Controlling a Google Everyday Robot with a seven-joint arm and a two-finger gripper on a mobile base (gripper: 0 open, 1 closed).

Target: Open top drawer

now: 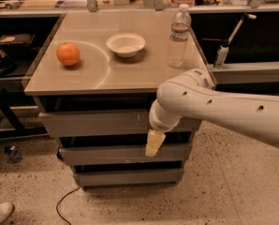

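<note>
The top drawer (92, 123) is the widest grey front of the cabinet, right under the tan tabletop (130, 74). It has small white scuffs right of centre, and its front looks in line with the cabinet. My gripper (154, 143) hangs from the white arm (223, 109), pointing down in front of the cabinet. It sits just below the top drawer's lower edge, right of centre, over the gap above the middle drawer (106, 153). The arm hides the right end of the top drawer front.
An orange (68, 54), a white bowl (126, 44) and a water bottle (179, 35) stand on the tabletop. The bottom drawer (125, 177) is narrower. A cable (64, 200) and a shoe (0, 212) lie on the floor at left. Shelves run behind and beside the cabinet.
</note>
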